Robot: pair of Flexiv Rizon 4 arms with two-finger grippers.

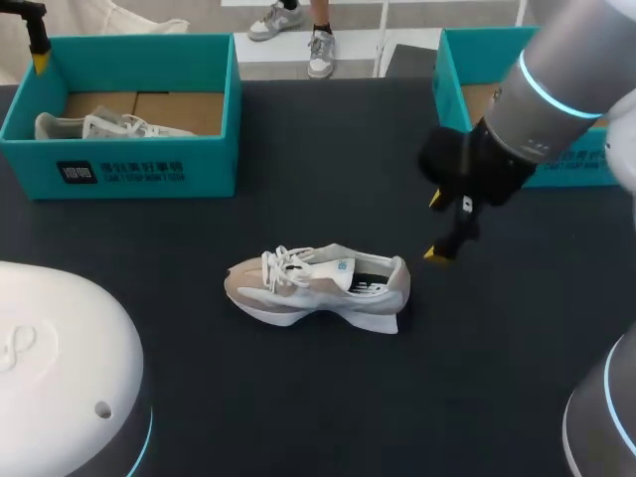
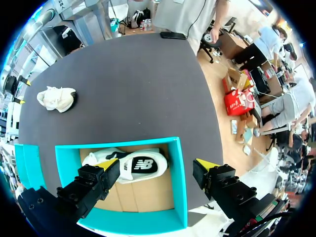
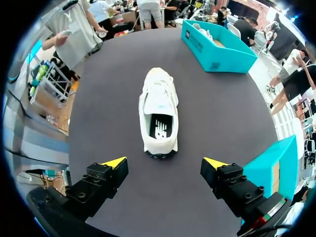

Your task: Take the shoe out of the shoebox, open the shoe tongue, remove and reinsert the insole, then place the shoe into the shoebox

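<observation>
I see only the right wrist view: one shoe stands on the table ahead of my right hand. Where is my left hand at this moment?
Observer: The left hand hangs above the shoebox at the table's far left, fingers open and holding nothing.
Operator: Is something lying inside that box?
Observer: Yes, a second white shoe lies on its side in it, directly under the left hand.

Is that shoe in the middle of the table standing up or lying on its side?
Upright: the shoe rests on its sole on the table, its opening facing up.
</observation>
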